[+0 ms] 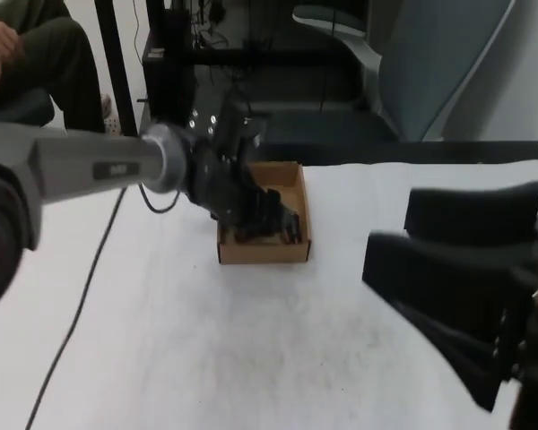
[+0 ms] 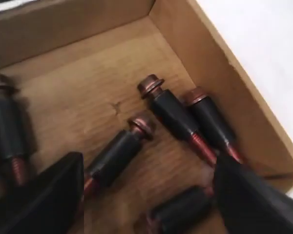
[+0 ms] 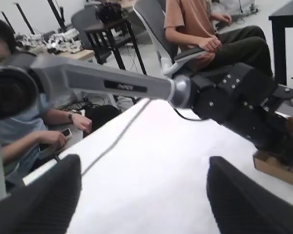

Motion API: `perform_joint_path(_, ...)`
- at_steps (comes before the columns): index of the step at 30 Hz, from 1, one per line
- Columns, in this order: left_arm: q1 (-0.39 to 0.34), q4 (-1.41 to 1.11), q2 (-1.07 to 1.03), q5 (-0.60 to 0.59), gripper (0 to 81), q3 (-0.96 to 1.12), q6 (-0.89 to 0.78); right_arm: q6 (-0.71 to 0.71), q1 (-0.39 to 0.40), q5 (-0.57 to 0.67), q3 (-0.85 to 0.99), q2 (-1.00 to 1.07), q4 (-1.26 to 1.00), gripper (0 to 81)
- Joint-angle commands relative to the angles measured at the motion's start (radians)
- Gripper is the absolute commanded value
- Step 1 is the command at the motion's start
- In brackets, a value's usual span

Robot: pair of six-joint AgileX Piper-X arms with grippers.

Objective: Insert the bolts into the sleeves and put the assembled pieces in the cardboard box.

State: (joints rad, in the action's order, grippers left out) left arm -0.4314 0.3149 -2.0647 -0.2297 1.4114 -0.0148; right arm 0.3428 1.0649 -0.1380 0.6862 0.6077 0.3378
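Box first: the cardboard box point(image 1: 260, 253) sits just above the middle of the high view on the white bench point(image 1: 206, 358), and the left gripper point(image 1: 269, 224) is down inside it. On the left wrist cam its fingers point(image 2: 39, 200) are spread wide with nothing pinched between them, hanging just over the box floor. I count five assembled pieces point(image 2: 176, 114) lying loose in there. They're coppery bolts pushed through dark sleeves, and two of them lie side by side, touching or nearly so, near one wall.

The right gripper point(image 3: 144, 165) is well apart from the box, at the right side of the high view, also spread and empty.

Handling-wise, my guess is these are stiff metal, hefty for what they are and not fragile. They're round, though, so they'll roll if nudged. I'd pinch across the middle of the sleeve, which looks matte and grippier than the threads. The head end probably carries more weight, so grabbing near the tip would let it tilt.
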Motion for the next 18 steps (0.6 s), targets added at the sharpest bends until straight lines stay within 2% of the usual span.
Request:
perform_joint_path(1, 0.004, 0.118, 0.144, 0.010, 65.4, 0.017, 0.124, -0.014, 0.000, -0.040, -0.021, 0.002, 0.047, 67.8)
perform_joint_path(4, 0.004, 0.211, 0.286, 0.010, 37.4, 0.015, 0.225, -0.004, 0.000, -0.043, -0.023, 0.002, 0.043, 67.8)
perform_joint_path(5, 0.004, 0.239, 0.357, 0.002, 23.7, 0.010, 0.240, 0.006, 0.000, -0.044, -0.020, -0.004, 0.029, 67.8)
perform_joint_path(6, 0.004, 0.252, 0.409, -0.025, 13.4, 0.000, 0.257, 0.009, 0.000, -0.047, -0.012, -0.011, 0.033, 66.4)
perform_joint_path(7, 0.004, 0.250, 0.496, -0.053, 0.3, -0.023, 0.269, 0.001, 0.000, -0.068, -0.003, -0.021, 0.044, 61.9)
perform_joint_path(9, 0.004, 0.237, 0.638, -0.072, 1.3, -0.088, 0.286, -0.060, 0.000, -0.107, 0.011, -0.046, 0.103, 48.2)
perform_joint_path(13, 0.004, 0.216, 0.972, 0.007, 1.8, -0.268, 0.324, -0.199, 0.000, -0.313, 0.021, -0.121, 0.257, 6.3)
perform_joint_path(14, 0.004, 0.203, 1.060, 0.035, 1.8, -0.319, 0.331, -0.239, 0.000, -0.377, 0.021, -0.143, 0.289, 0.1)
perform_joint_path(18, 0.004, 0.168, 1.382, 0.143, 1.8, -0.503, 0.291, -0.315, 0.000, -0.592, 0.021, -0.209, 0.303, 0.0)
